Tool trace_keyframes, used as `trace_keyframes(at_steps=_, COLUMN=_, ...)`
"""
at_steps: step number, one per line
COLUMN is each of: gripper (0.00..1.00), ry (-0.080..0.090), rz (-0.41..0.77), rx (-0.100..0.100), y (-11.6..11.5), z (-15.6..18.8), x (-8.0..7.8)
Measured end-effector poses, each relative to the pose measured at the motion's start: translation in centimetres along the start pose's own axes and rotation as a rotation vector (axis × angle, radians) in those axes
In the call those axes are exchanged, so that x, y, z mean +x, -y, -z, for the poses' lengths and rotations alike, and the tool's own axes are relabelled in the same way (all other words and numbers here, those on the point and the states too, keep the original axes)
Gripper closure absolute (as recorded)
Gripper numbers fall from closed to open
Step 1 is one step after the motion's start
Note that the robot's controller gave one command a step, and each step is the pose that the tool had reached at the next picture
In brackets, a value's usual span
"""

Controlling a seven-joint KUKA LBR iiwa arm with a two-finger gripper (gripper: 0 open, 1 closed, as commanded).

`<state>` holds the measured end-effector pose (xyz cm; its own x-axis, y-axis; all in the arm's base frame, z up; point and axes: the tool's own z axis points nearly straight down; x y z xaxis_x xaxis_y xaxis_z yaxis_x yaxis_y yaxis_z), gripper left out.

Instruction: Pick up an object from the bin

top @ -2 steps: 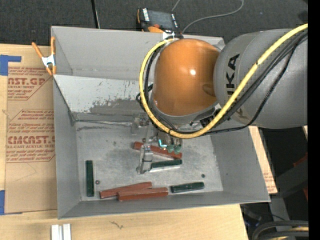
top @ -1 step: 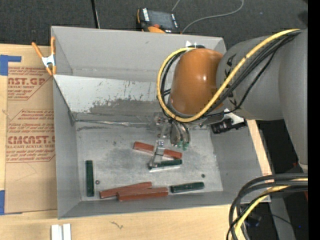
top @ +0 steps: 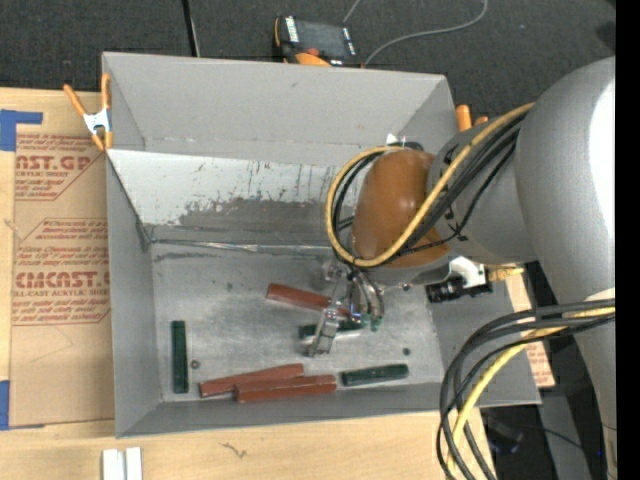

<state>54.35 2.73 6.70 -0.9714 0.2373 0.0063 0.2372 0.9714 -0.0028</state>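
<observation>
My gripper (top: 325,336) is down near the bin floor, right of the middle. A brown-red stick (top: 295,295) lies flat just to its upper left, with its right end reaching under the gripper's body. A dark green stick (top: 375,374) lies on the floor below and to the right of the gripper, apart from it. Whether anything sits in the gripper is hidden by its own metal parts.
Two brown-red sticks (top: 268,384) lie side by side along the bin's front wall. Another dark green stick (top: 178,356) lies upright along the left wall. The arm with its orange cover and cables hangs over the bin's right side.
</observation>
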Motion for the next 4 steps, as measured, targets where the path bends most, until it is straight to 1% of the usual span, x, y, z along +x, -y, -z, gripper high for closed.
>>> trace_keyframes(at_steps=1, gripper=1.0, ry=0.006, rz=0.002, rx=-0.004, y=-0.3, z=0.5, x=-0.2)
trace_keyframes(at_steps=2, gripper=1.0, ry=0.014, rz=0.013, rx=-0.006, y=0.5, z=13.6, x=2.0)
trace_keyframes(at_steps=3, gripper=1.0, ry=0.004, rz=0.1, rx=-0.003, y=-2.5, z=12.1, x=6.3)
trace_keyframes(at_steps=4, gripper=1.0, ry=0.0, rz=0.102, rx=-0.002, y=-5.6, z=5.7, x=7.1)
